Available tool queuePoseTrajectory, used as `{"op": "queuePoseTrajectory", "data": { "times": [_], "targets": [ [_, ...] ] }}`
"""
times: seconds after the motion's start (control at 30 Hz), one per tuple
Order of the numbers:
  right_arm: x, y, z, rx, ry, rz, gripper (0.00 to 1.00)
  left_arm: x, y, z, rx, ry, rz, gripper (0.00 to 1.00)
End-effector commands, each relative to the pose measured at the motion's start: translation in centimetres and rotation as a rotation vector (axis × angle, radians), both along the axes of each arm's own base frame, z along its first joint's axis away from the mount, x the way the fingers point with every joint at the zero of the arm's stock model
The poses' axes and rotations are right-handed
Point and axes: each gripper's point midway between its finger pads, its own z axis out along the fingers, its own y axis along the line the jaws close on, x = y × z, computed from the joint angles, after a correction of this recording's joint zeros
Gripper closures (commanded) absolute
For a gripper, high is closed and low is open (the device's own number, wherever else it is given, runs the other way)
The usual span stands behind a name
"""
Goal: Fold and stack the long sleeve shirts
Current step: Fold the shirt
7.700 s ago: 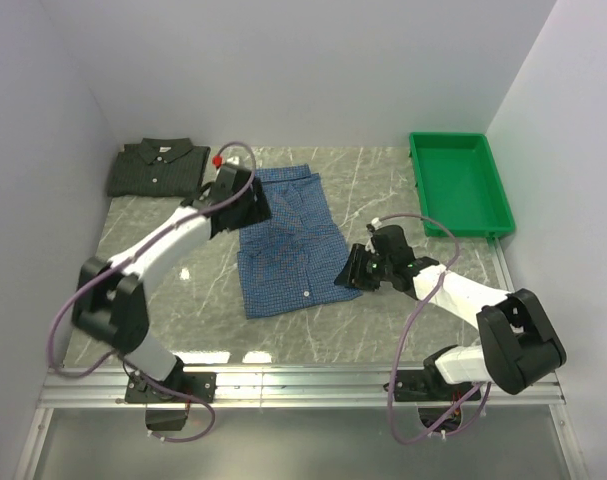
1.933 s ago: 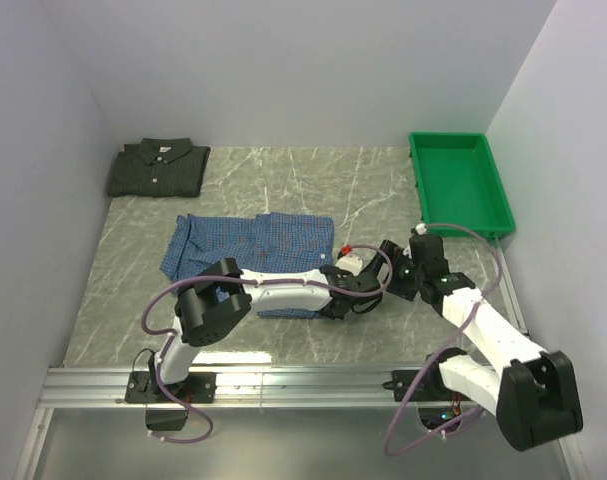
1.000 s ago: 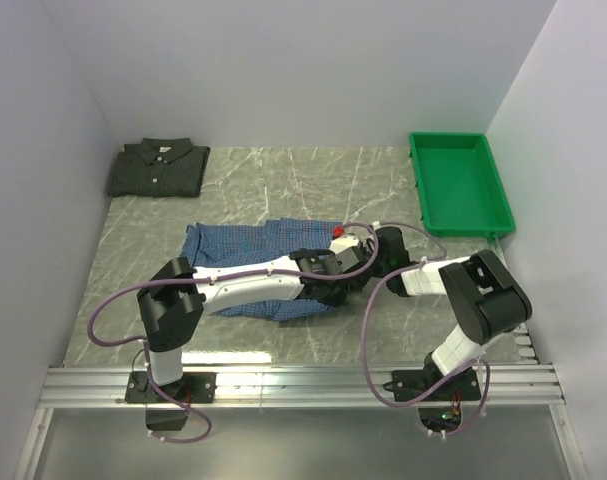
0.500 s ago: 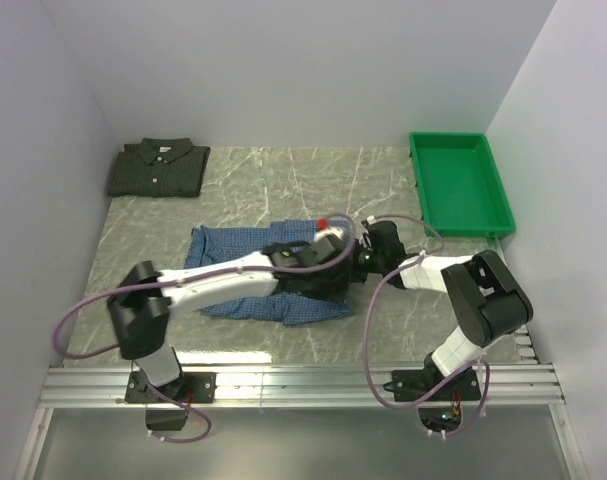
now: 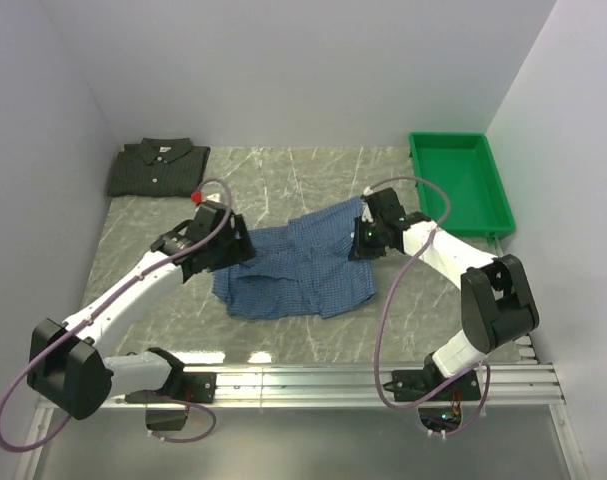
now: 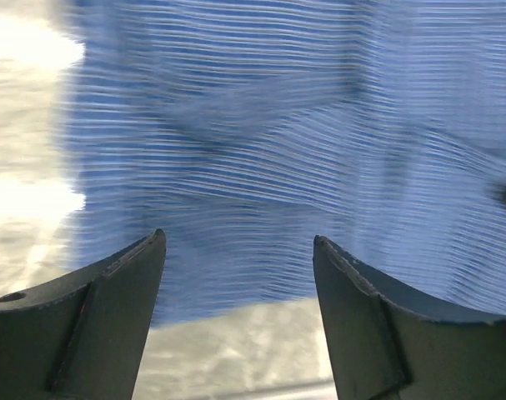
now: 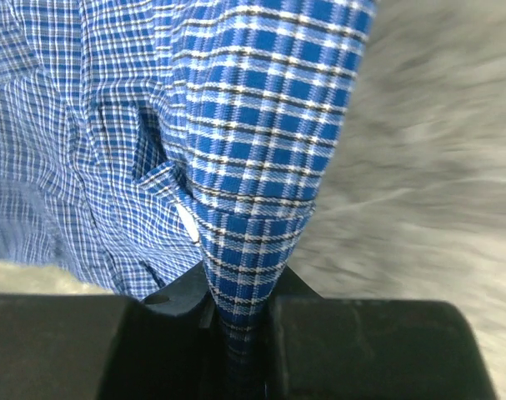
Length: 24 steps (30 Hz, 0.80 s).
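Blue shirt (image 5: 298,265) is nipped at its upper-right edge by the right gripper (image 7: 236,310), jaws closed tight on a doubled fold of thin checked cotton, while the left gripper (image 6: 240,275) gapes wide and empty just over the cloth's left side. It looks light, limp and quick to slump, so I'd take it by hems or corners, two points at once, as it lies rumpled mid-frame on the marbled table (image 5: 313,170). Upper left, the dark green-grey shirt (image 5: 158,167) sits folded flat.
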Motion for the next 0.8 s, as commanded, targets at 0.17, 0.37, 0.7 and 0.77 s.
{"op": "queuePoseTrajectory", "data": {
  "times": [0.17,0.37,0.7,0.77],
  "targets": [
    [2.5,-3.1,5.5,-0.372,-0.129,-0.001,1.0,1.0,4.7,-4.9,-0.043,0.079,0.1,0.27],
    [3.0,-2.8,7.4,-0.6,-0.17,-0.001,1.0,0.9,2.5,-7.4,-0.168,0.134,0.044,0.36],
    [4.0,-0.2,7.7,-0.858,-0.177,0.015,1.0,0.5,0.9,-8.4,-0.272,0.148,0.016,0.54],
    [4.2,0.6,7.9,-0.882,-0.184,0.009,1.0,0.3,1.0,-9.1,-0.274,0.163,0.033,0.63]
  ]
}}
